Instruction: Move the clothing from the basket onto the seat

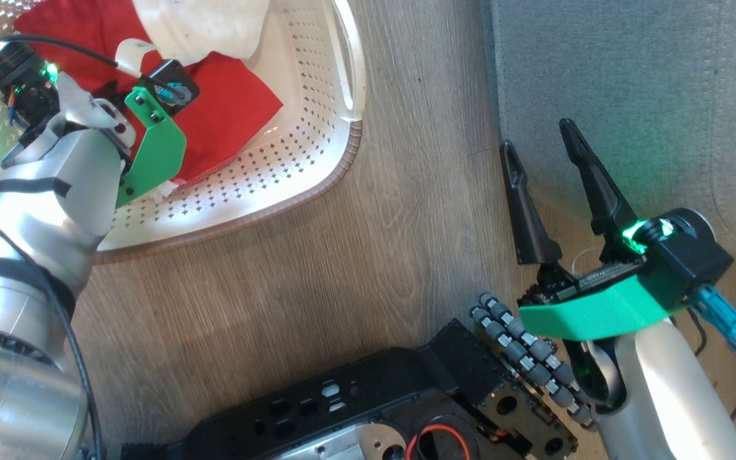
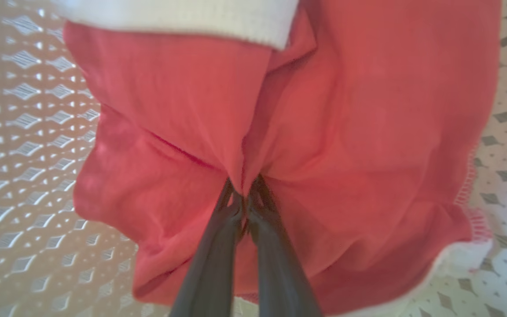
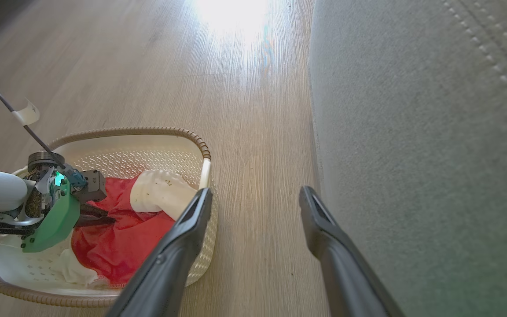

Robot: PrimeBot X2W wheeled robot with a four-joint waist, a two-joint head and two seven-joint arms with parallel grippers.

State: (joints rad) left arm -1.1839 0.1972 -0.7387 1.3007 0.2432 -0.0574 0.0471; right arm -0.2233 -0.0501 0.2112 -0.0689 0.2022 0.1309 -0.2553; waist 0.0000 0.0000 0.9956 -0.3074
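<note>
While the clothing (image 2: 346, 154) sits in the basket (image 1: 304, 160), left gripper (image 2: 244, 193) apparently clamps a red fold (blurred) for lifting | right gripper (image 1: 537, 137) spread, empty, beside the seat (image 1: 630, 76).

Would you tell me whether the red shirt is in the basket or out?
Inside: the shirt sits bunched within the basket, pinched by the left gripper.

Our left forearm (image 1: 55, 185) is glossy silver, banded with black straps; the right forearm (image 1: 668, 383) is pale white. We see a green bracket (image 1: 157, 150) with small screws at each wrist, a black cable (image 1: 68, 43) bearing a white tag (image 1: 128, 56), a blue connector (image 1: 722, 319), and long dark tapered jaws.
</note>
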